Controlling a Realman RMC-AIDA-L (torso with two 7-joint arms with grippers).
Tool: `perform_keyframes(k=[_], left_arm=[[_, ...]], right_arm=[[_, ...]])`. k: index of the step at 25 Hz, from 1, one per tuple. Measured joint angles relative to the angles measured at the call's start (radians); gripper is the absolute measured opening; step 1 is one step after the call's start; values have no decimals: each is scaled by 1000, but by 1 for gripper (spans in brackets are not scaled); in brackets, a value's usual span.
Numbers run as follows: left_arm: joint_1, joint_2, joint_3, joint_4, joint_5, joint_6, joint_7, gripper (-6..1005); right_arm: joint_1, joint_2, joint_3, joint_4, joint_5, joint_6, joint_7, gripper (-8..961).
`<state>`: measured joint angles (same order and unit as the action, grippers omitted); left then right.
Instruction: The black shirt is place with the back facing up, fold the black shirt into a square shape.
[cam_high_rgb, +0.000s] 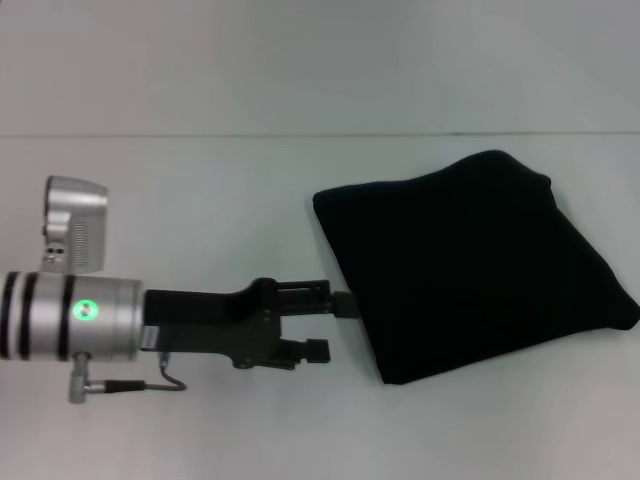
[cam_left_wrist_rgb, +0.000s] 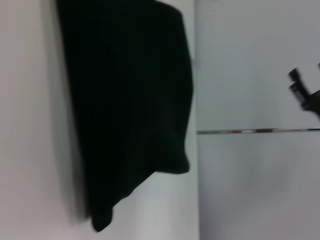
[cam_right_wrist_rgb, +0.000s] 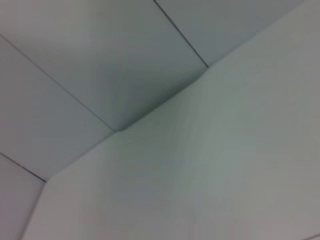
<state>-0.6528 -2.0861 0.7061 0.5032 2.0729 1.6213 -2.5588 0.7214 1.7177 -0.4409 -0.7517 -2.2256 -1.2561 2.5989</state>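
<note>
A pale, plain bench fills the scene, meeting a light wall along a thin seam at the back. From the left of the head view, the robot's left arm reaches across the surface: a silver wrist cylinder with a glowing green dot, then a black body ending in the left pincer. Its two fingers stand parted, one fingertip hovering above the near left edge of the black shirt, the other just short of the cloth; nothing is held between them. To the right, the black shirt lies flat on the bench, folded into a compact, roughly square bundle turned corner-on, with no lettering showing. The left wrist view shows the same dark bundle against the pale surface. The right pincer appears at the right edge of the left wrist view; its wrist camera shows only bare white panels and their seams.
</note>
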Motion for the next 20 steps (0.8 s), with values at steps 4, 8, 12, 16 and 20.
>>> perform_keyframes(k=[4, 8, 12, 16, 20], left_arm=[[-7, -12, 44, -21, 0, -54, -8, 841], [-27, -38, 96, -44, 0, -166, -16, 797], [-59, -77, 131, -57, 0, -315, -1, 753], [-111, -82, 168, -106, -6, -404, 15, 730], [-124, -81, 174, -118, -5, -446, 19, 730]], right_arm=[[56, -27, -20, 9, -94, 0, 63, 808], [83, -28, -29, 7, -114, -3, 73, 807], [91, -16, -29, 12, -111, 2, 66, 807], [93, -10, -33, 22, -111, 4, 64, 807], [93, -6, -32, 24, -111, 4, 63, 807]])
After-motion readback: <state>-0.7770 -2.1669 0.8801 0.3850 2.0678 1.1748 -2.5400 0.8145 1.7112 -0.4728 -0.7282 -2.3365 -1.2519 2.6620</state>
